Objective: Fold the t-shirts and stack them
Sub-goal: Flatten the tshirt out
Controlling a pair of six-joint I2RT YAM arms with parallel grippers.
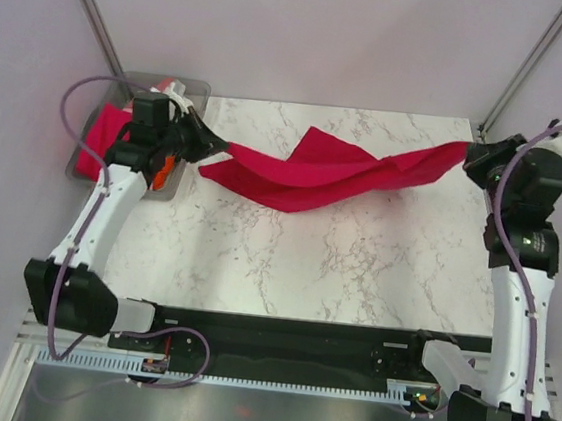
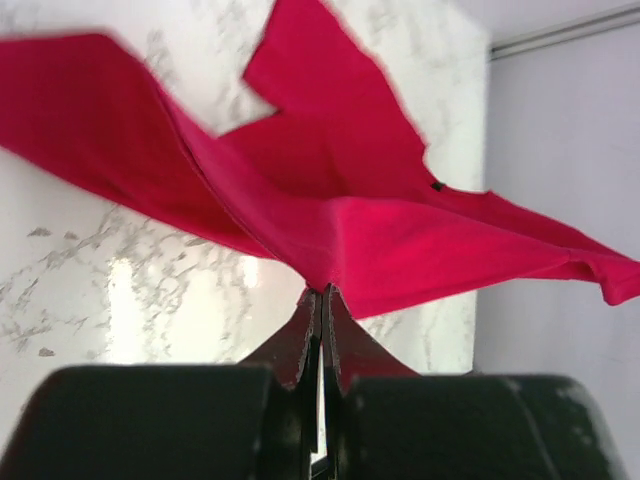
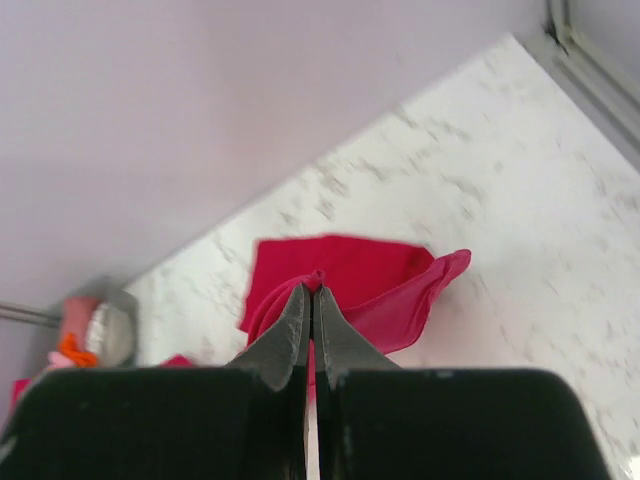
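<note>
Crimson t-shirt (image 1: pixel 315 174), soft plain cloth, hangs as a twisted band across the far half of the white marble-patterned counter (image 1: pixel 354 279) in the overhead view. It sags in the middle, and whether its lowest fold touches the surface cannot be told. The left gripper (image 1: pixel 210 149) is clenched on its left end near the far-left corner, and the right gripper (image 1: pixel 470 158) is clenched on its right end at the far-right corner. A clear grey plastic bin (image 1: pixel 188 88) sits at the far-left corner, mostly hidden by the left arm. Magenta-pink cloth (image 1: pixel 96 136) and a scrap of orange cloth (image 1: pixel 165 170) show in it, their shapes unreadable. In the left wrist view the two wedge-shaped fingers (image 2: pixel 290 350) press together on a pinch of red cloth, which fans out beyond them in long smooth folds with blurred edges. The black gripper body cuts off the bottom of the picture. In the right wrist view the fingers (image 3: pixel 285 340) likewise meet on a bunched edge of the shirt. The cloth runs away foreshortened toward the far-left corner, so its far end is hidden behind its own folds. The bin there is only a blur with orange in it.
</note>
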